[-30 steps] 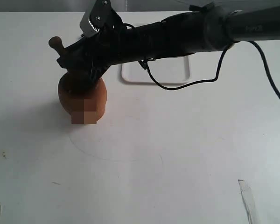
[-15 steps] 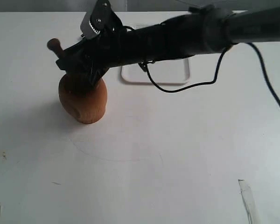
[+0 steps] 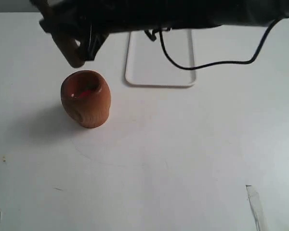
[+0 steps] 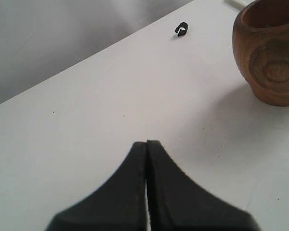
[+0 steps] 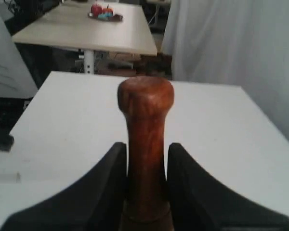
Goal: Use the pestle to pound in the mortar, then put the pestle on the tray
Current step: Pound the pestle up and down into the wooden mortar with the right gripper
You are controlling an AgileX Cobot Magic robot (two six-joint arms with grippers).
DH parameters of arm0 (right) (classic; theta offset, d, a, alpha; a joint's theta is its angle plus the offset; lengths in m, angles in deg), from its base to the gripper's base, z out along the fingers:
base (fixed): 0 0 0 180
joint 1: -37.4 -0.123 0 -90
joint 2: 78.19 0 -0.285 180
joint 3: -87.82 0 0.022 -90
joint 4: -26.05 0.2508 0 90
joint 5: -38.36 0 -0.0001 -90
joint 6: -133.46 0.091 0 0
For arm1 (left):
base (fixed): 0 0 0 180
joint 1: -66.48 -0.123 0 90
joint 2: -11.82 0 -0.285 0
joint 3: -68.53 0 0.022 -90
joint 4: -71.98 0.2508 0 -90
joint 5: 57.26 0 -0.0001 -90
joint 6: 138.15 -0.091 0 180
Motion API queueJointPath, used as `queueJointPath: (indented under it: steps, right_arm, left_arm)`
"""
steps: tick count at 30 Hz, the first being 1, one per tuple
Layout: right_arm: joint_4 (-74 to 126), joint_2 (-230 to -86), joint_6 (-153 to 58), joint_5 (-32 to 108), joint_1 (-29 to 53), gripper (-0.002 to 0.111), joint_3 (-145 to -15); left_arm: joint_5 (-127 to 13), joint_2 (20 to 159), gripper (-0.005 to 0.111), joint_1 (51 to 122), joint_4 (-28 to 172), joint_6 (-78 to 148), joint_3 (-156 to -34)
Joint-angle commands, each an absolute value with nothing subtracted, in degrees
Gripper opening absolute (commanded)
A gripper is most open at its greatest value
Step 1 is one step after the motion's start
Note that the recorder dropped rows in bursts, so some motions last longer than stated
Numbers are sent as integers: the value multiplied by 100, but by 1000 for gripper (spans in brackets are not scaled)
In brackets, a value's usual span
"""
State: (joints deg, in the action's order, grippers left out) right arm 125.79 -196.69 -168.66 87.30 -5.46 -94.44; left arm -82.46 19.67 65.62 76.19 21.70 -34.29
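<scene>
Right gripper (image 5: pixel 146 147) squeezes pestle (image 5: pixel 145 103) tight. Pestle hangs in air, fat end down, above mortar (image 3: pixel 85 98), not touching. Red bits in mortar. Tray (image 3: pixel 159 72) under right arm, off to gripper's side. Left gripper (image 4: pixel 147 143) pressed closed, holding nothing; mortar near it on table (image 3: pixel 183 168).

White tabletop (image 3: pixel 183 159), small black clip (image 4: pixel 181 30) lying on it, background table (image 5: pixel 101 36) bearing red items (image 5: pixel 97 8), white curtain (image 5: pixel 231 43)
</scene>
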Motion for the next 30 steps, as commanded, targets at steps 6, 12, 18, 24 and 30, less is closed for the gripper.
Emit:
queueJointPath:
  steps: [6, 12, 18, 24, 30]
  right_arm:
    - [12600, -19946, -16935, 8809, -541, 0, -9407]
    - [12600, -21119, -16935, 8760, -541, 0, -9407]
    - [12600, -21139, -16935, 8851, -541, 0, -9438]
    - [12600, -20136, -16935, 8557, -541, 0, -9438]
    - [12502, -19049, -16935, 7637, -541, 0, -9438]
  left_arm:
    - [-8229, 1960, 0, 6607, 7577, 2217, -3425]
    - [-8229, 1960, 0, 6607, 7577, 2217, -3425]
    - [-8229, 1960, 0, 6607, 7577, 2217, -3425]
    - [-8229, 1960, 0, 6607, 7577, 2217, -3425]
    - [-8229, 1960, 0, 6607, 7577, 2217, -3425]
